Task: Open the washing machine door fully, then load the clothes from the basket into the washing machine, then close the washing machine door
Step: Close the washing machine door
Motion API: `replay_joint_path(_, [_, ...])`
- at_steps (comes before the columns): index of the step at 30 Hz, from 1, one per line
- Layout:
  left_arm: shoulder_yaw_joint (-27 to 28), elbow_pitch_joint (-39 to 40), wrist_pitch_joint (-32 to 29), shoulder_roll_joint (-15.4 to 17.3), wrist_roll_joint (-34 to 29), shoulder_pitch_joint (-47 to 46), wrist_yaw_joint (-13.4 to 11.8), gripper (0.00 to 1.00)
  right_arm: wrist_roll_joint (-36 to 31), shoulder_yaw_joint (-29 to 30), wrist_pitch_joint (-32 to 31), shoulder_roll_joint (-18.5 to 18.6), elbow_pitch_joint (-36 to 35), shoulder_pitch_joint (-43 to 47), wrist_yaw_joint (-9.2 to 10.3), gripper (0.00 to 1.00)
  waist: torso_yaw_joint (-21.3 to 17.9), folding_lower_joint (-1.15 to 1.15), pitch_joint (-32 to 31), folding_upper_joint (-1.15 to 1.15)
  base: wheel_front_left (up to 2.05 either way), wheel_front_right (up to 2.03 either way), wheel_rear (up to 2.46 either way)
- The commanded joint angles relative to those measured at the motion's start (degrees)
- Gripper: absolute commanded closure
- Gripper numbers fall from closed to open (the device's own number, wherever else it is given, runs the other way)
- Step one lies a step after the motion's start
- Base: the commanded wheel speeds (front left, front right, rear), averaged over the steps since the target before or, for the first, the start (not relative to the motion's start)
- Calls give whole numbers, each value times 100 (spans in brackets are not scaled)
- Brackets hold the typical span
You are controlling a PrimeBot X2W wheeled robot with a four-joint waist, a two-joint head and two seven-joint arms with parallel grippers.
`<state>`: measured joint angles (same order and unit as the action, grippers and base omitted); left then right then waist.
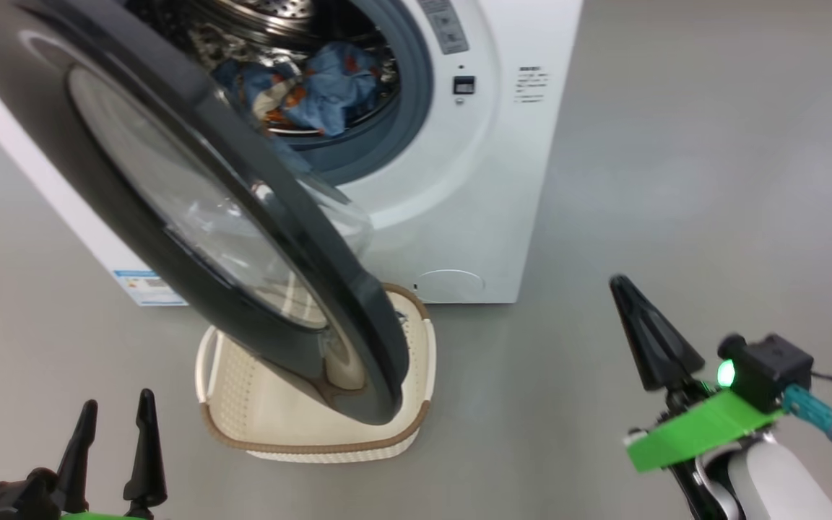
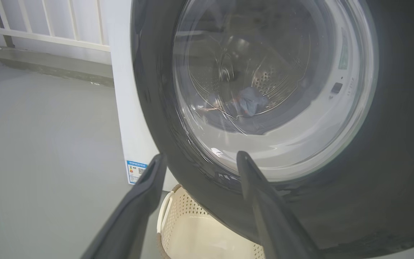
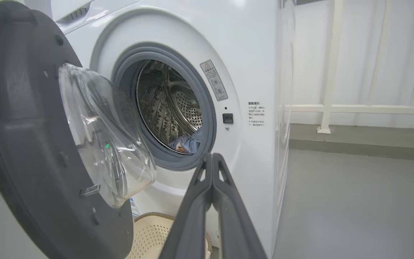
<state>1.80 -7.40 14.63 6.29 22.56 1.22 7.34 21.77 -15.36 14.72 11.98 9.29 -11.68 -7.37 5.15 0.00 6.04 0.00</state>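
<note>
Two grippers: the left gripper (image 1: 116, 401) has its fingers spread wide and holds nothing; the right gripper (image 1: 622, 289) has its fingers pressed flat together with nothing between them.
Left gripper, place: well above the floor (image 1: 676, 180), just left of the basket (image 1: 300, 446), pointing at the outer face of the washing machine door (image 1: 206, 217).
Right gripper, place: over bare floor off the washer's front right corner, well apart from door and basket.
Door: partly swung out from its left hinge side, black rim hanging over the basket, glass bowl turned toward the opening.
In the way: the door stands between the left gripper and the drum (image 3: 171, 104); the right wrist view looks past the door's free edge straight into the drum.
Clothes (image 1: 322, 90): blue printed fabric heaped at the drum's bottom, behind the grey-blue seal ring (image 1: 401, 123).
Basket: on the floor against the front foot of the washing machine (image 1: 474, 180), its pale perforated bottom showing.
Around: a blue label sticker (image 1: 145, 285) at the washer's lower left corner; a white railing (image 3: 336, 108) on a kerb at the floor's far edge.
</note>
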Motion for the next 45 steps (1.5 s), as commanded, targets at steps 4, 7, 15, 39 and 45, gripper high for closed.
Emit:
replay_joint_path(4, [195,185,37,41,43,-30,14,0,63,-261,28,-65,-251,-449,-12,100,210,0,-5,0,0,0,0])
replay_joint_path(7, [200,215,37,18,34,-46,14,0,72,-379,28,-113,-393,-701,-12,100,301,0,1,0,0,0,0])
replay_joint_path(15, [183,289,37,4,17,-30,14,0,99,-758,28,-220,-987,-1205,-12,100,488,0,-39,0,0,0,0])
replay_joint_path(39, [182,366,37,-98,25,6,14,0,510,-2893,28,-523,-1319,-1249,-12,100,733,0,-27,0,0,0,0])
replay_joint_path(45, [188,349,37,-127,46,-18,14,0,723,-3320,28,-482,-765,-1081,-12,100,769,0,25,0,0,0,0])
